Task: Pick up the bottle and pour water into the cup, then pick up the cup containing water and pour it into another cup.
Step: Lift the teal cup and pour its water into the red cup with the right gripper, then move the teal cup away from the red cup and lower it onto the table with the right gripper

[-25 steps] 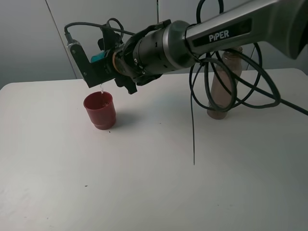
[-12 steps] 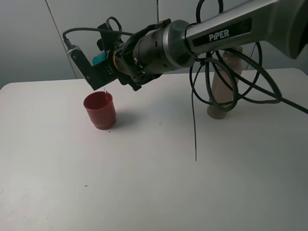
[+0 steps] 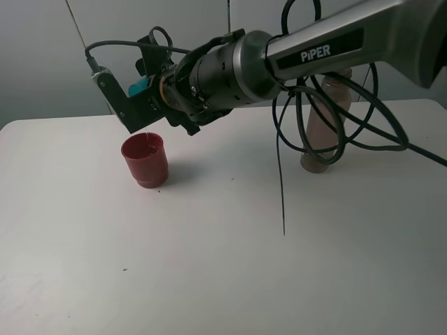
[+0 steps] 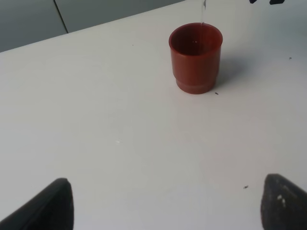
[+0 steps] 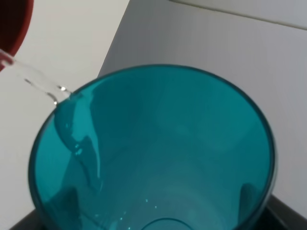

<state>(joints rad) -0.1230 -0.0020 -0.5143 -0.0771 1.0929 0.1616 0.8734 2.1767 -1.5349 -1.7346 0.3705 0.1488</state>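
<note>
My right hand point(image 3: 143, 94) grips the teal cup point(image 3: 142, 85), tipped hard over the red cup point(image 3: 145, 160), a thin stream point(image 5: 36, 79) leaving its rim. The red cup stands on the tabletop point(image 3: 209, 265); the bottle point(image 3: 323, 125) stands upright at its 3 o'clock, well apart. My left hand point(image 4: 165, 206) hangs wide, empty.

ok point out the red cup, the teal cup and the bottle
red cup point(image 3: 146, 162): exterior high view, on its front wall
teal cup point(image 5: 158, 143): right wrist view, on its inner wall
bottle point(image 3: 320, 130): exterior high view, on its body behind the cable loops
</note>
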